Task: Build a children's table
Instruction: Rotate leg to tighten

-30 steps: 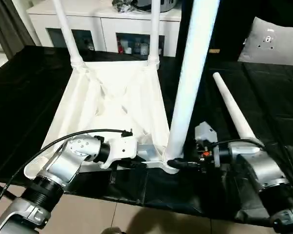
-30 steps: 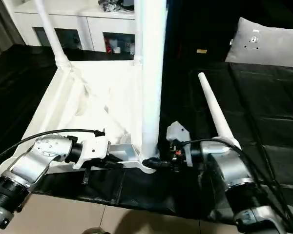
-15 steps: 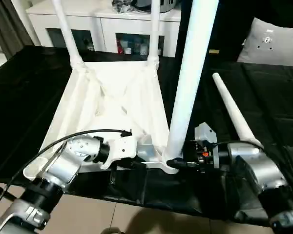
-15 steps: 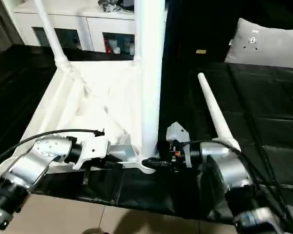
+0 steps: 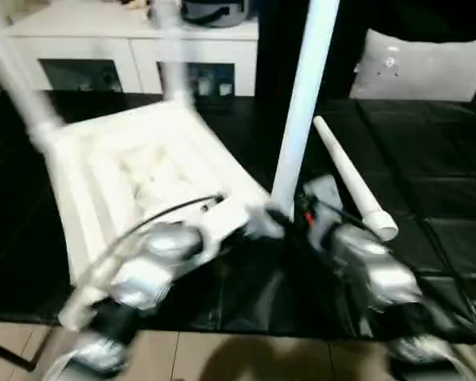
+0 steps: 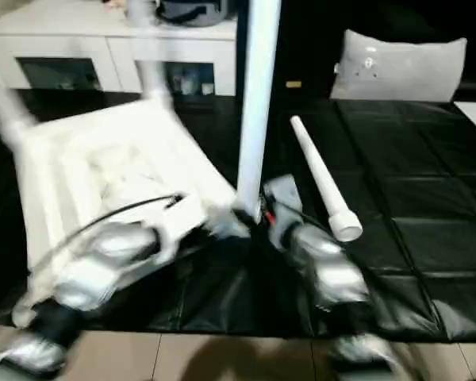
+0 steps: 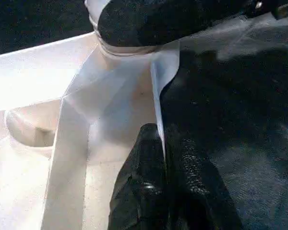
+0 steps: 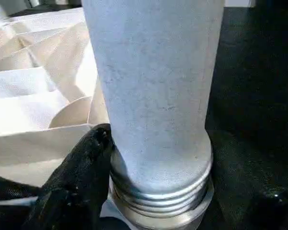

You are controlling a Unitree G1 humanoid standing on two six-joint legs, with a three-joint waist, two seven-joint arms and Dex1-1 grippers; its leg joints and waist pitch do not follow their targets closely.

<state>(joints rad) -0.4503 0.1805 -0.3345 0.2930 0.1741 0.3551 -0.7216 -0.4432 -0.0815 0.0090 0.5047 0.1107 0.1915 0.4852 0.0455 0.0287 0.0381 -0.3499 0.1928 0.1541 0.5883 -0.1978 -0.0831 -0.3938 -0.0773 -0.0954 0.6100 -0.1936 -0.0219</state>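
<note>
Swung round on the worktop [image 5: 428,159], the table top [image 5: 135,167] has its rim pinched in shut left jaws [image 7: 161,163] while right jaws [image 8: 158,191] clasp the upright leg [image 5: 301,103] at its socket.

Domestic interior, probably a living room. A white cabinet [image 5: 135,48] with glass doors is standing along the back wall, holding small blurred items behind the glass and carrying dark objects on its top, while a grey cushion [image 5: 416,67] is leaning at the back right. A black-covered work surface [image 5: 428,198] is occupying the middle, and beige tiled floor [image 6: 222,357] is showing along the near edge.
</note>
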